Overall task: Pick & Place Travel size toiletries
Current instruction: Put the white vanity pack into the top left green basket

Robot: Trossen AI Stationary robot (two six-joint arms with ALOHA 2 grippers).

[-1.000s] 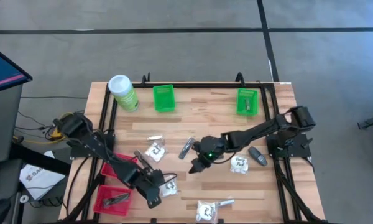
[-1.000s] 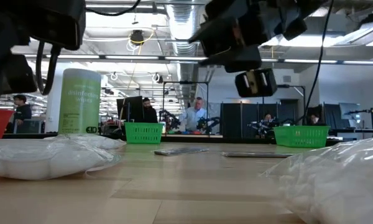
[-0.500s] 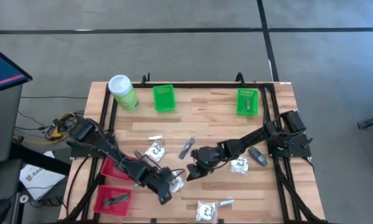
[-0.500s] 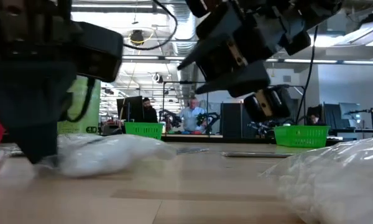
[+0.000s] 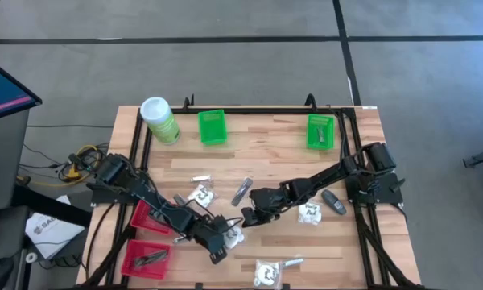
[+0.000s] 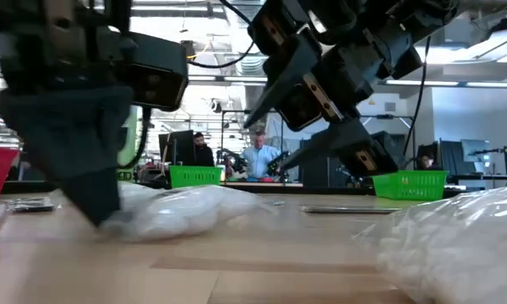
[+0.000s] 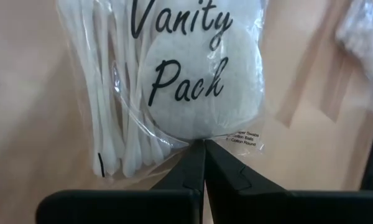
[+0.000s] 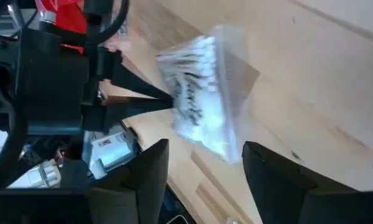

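A white "Vanity Pack" packet [image 5: 232, 235] [image 7: 193, 81] of cotton swabs and pads lies flat on the wooden table, near the front and left of centre. My left gripper [image 5: 223, 245] [image 7: 204, 148] is shut, its tips at the packet's near edge. My right gripper [image 5: 245, 217] [image 8: 205, 165] hovers open just beyond the packet [image 8: 202, 115], slanting down toward it and touching nothing. More toiletries lie around: white packets [image 5: 201, 195] [image 5: 310, 213] [image 5: 266, 272], silvery sachets [image 5: 241, 192] [image 5: 200, 179] and a dark oval piece [image 5: 332, 201]. My left gripper has its shut fingertips [image 7: 199, 163] against the clear film edge [image 7: 193, 138] of the packet, at the end below the print. The fingers slant down from the table's left and near side. The packet lies flat on the table. Whether film sits between the tips cannot be told.
Two green baskets [image 5: 212, 126] [image 5: 320, 131] and a light-green canister [image 5: 159, 119] stand along the far edge. Two red baskets [image 5: 149, 217] [image 5: 145, 258] sit at the near left, under my left arm. People sit in the room beyond the table.
My left gripper has come down and gone toward the table's right, still shut, reaching the packet, which has slid a little to the right along the table. My right gripper has sunk toward the packet, rolled, and opened wider.
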